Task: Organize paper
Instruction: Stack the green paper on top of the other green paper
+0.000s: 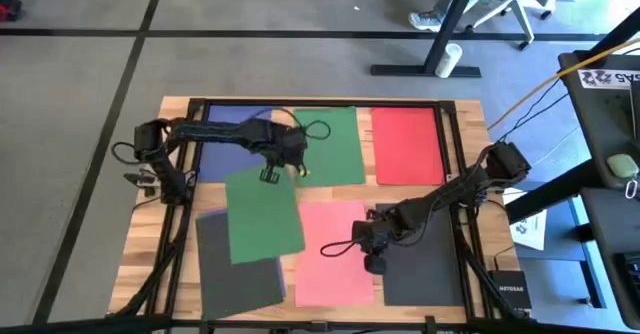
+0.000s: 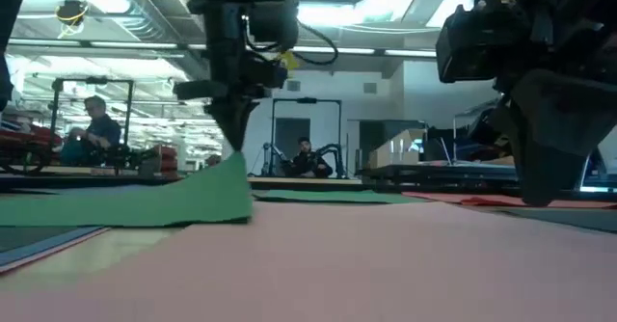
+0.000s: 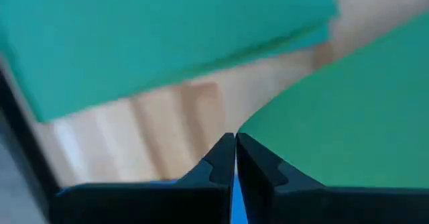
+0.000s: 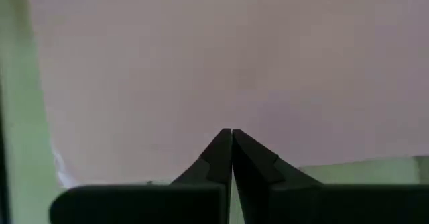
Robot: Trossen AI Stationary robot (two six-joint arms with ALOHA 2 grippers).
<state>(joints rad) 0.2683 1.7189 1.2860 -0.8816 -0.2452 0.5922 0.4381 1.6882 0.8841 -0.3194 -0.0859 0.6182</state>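
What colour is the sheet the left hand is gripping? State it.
Green; the sheet held by the left hand shows best in the high view.

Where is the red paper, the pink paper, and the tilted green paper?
red paper [image 1: 406, 145], high view, middle of the sheet
pink paper [image 1: 335, 274], high view, lower bare part
tilted green paper [image 1: 264, 217], high view, middle of the sheet

Flat paper sheets [image 1: 335, 252] cover the table [image 1: 470, 154]; only both arms obstruct passage.
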